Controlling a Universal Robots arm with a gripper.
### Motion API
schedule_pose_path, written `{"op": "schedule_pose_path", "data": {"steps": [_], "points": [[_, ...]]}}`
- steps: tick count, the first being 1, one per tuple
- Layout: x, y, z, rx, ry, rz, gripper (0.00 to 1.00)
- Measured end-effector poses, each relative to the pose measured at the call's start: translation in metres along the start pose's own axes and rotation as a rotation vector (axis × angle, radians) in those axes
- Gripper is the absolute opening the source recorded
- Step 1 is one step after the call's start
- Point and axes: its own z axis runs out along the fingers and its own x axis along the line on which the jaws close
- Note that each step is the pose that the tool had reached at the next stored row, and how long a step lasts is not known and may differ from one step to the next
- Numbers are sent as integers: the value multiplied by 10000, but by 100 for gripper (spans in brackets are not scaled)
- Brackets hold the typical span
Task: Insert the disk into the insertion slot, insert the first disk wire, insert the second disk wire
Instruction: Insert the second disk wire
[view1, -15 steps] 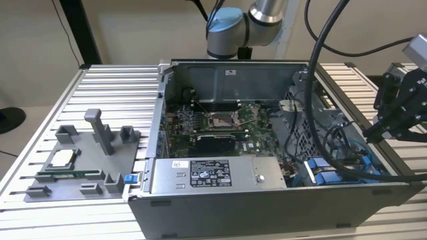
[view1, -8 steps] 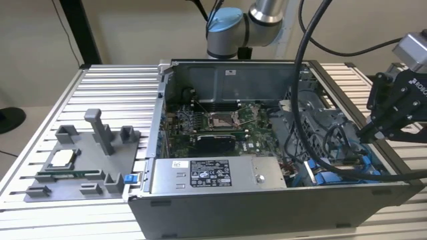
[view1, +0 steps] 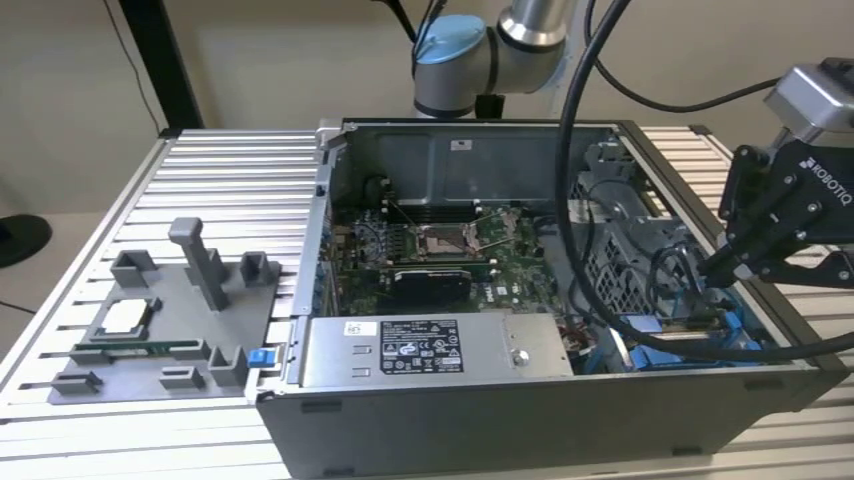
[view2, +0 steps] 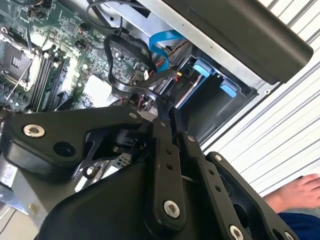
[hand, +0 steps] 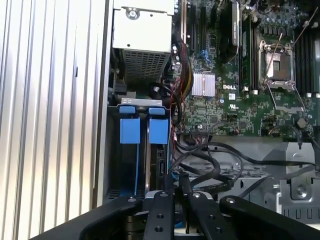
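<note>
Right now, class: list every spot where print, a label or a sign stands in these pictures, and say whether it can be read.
power-supply box: white label with dense print and symbols, too small to read.
case back wall: small white sticker, too small to read.
hand: white maker's lettering on its body; a brand name, so not quoted.
motherboard: white maker's mark and tiny board markings; not quoted, the rest too small.

1. I count one open computer case (view1: 534, 425).
2. One motherboard (hand: 240, 100) and one silver heatsink (hand: 204, 84).
3. One grey power-supply box (view1: 427, 350).
4. Two blue drive-bay tabs (hand: 129, 131).
5. One grey parts tray (view1: 147, 340).
6. One person's hand (view2: 300, 192).
7. One claw (hand: 177, 187), mine.
</note>
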Motion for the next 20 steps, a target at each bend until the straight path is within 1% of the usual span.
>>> {"op": "schedule_pose_path", "data": {"steps": [13,20], "points": [[1,161,27,-129,-4,19,0],[1,220,36,-253,-4,37,0]]}}
